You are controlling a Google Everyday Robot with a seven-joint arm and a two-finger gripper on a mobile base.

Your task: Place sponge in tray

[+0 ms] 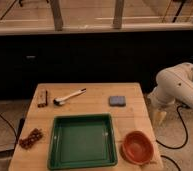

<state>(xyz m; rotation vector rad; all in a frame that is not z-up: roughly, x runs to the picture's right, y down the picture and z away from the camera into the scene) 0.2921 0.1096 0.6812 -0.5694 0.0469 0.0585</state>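
The small blue-grey sponge (117, 100) lies flat on the wooden table (95, 107), toward its back right. The dark-green square tray (82, 155) sits at the front middle of the table and holds nothing. My white arm (177, 87) reaches in from the right, off the table's right edge. The gripper (159, 117) hangs down beside that edge, to the right of and a little nearer than the sponge, touching nothing.
A round orange-red bowl (137, 146) stands right of the tray. A white-handled brush (70, 96) and a brown block (42, 98) lie at the back left. A dark reddish cluster (31, 138) lies at the front left. Cables run on the floor.
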